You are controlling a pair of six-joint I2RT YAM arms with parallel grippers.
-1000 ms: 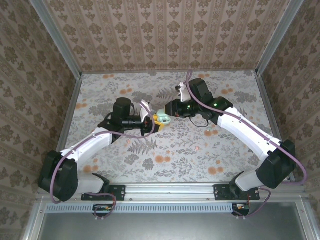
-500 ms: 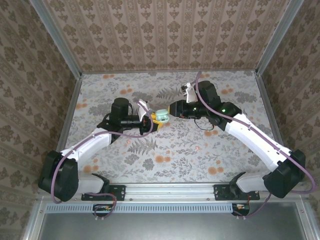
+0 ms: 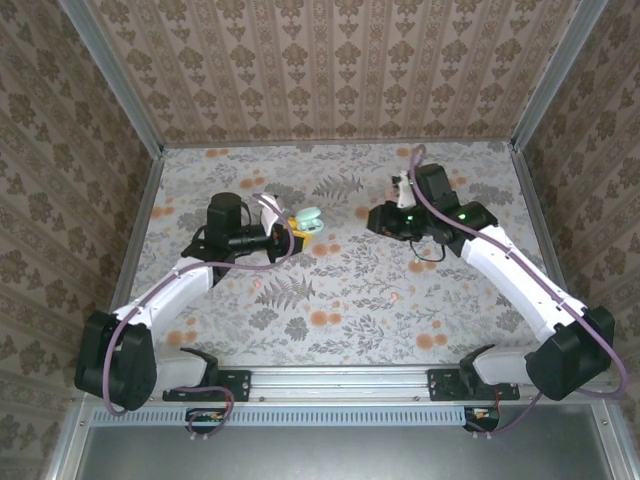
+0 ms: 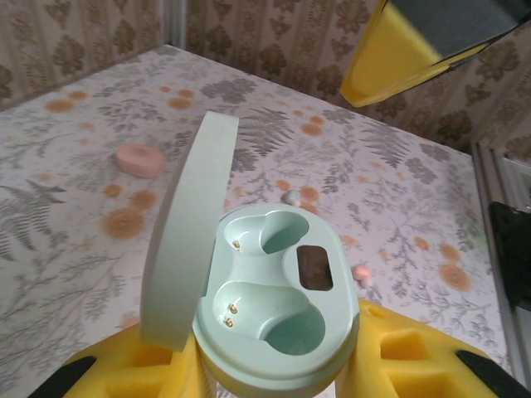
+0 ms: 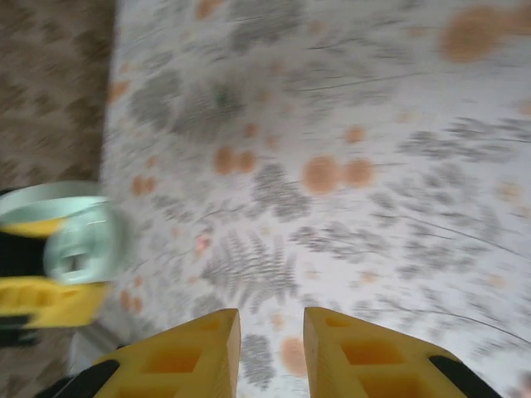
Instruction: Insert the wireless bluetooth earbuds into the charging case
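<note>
The left gripper (image 3: 291, 230) pinches the open mint-green plastic charging case (image 4: 274, 307) (sockets empty); the right gripper (image 5: 272, 319), narrowly spread and empty, should descend squarely over the tiny pink plastic earbud (image 4: 362, 272).

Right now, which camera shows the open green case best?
The left wrist view: the case sits close, lid up, both sockets empty. The top view shows it tiny; the right wrist view blurs it.

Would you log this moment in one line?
left gripper: shut on mint case, lid open, wells empty; right gripper: open, empty; earbuds: on table
</note>
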